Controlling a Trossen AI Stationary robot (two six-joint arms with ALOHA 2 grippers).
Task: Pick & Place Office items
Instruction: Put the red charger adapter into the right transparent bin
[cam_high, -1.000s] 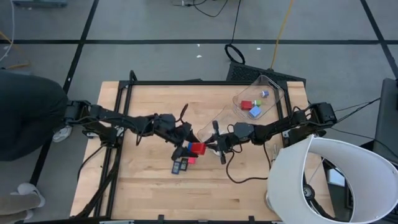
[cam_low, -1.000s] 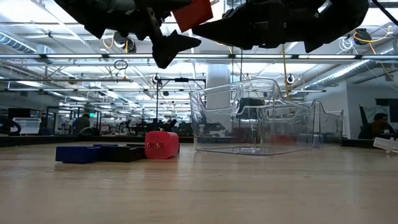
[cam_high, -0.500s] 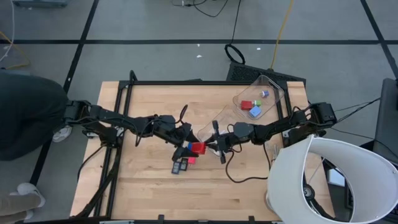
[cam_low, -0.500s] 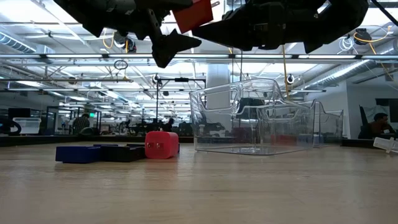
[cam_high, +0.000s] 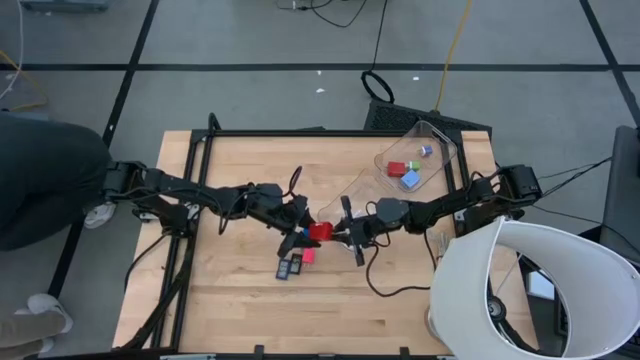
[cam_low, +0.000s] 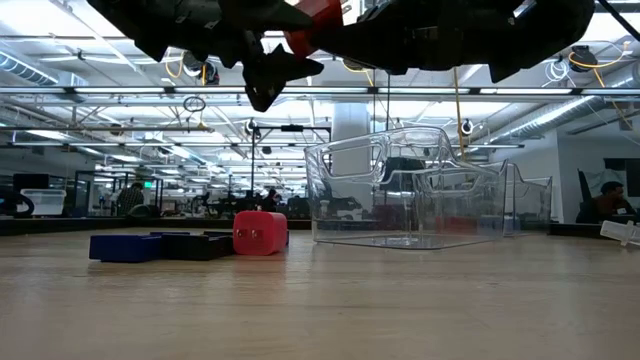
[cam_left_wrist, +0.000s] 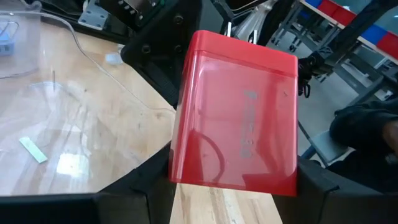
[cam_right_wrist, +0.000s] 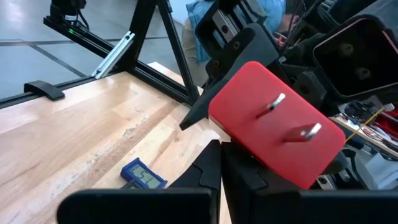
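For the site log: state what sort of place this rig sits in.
Probably a big open lab or industrial workshop: exposed ceiling trusses with strip lights, rows of workstations behind the wooden table, and a grey floor with cables across it.

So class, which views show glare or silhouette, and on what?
Left wrist view: pale reflections streak the glossy red block. Low view: both arms are black silhouettes against bright ceiling lights, and the clear bin catches highlights. High view: evenly lit.

My two arms (cam_high: 200, 195) were matte black, jointed segments with loose black cables looping off them at mid-frame.
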